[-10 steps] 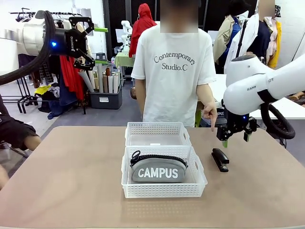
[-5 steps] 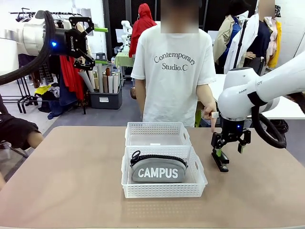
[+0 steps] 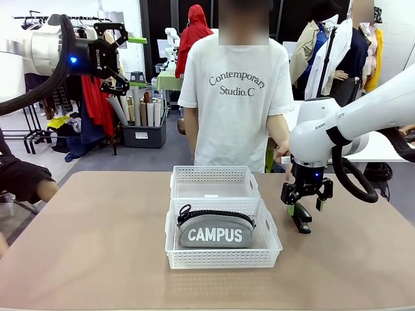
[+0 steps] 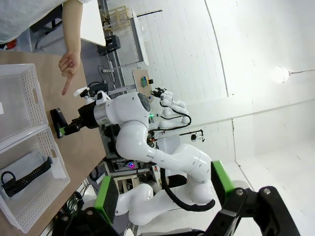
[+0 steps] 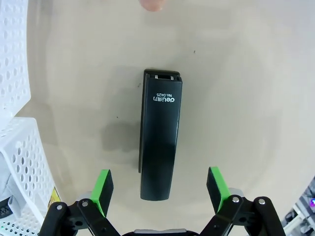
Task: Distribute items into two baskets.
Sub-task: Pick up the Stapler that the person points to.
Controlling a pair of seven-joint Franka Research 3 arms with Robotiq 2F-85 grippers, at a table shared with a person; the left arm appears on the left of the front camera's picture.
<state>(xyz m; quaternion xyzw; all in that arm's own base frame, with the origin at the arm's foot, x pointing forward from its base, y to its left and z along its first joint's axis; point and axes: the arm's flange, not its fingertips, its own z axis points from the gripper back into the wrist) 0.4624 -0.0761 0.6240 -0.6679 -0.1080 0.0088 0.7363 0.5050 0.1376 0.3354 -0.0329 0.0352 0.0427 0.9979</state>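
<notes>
The grey "CAMPUS" pouch lies in the nearer white basket; the farther basket behind it holds nothing visible. The black stapler lies flat on the table to the right of the baskets. My right gripper hangs open just above it, green pads on either side of the stapler's near end without touching. My left gripper is open, raised high at the upper left, away from the table. The pouch also appears in the left wrist view. A person's finger points down toward the stapler.
The person stands at the far side behind the baskets, the other hand hidden. Bare tabletop spreads left of the baskets and in front. The table's right part past the stapler is open.
My right gripper has moved left and down, from beside the person's hand to directly over the stapler. The left arm, pouch and baskets have not moved.
</notes>
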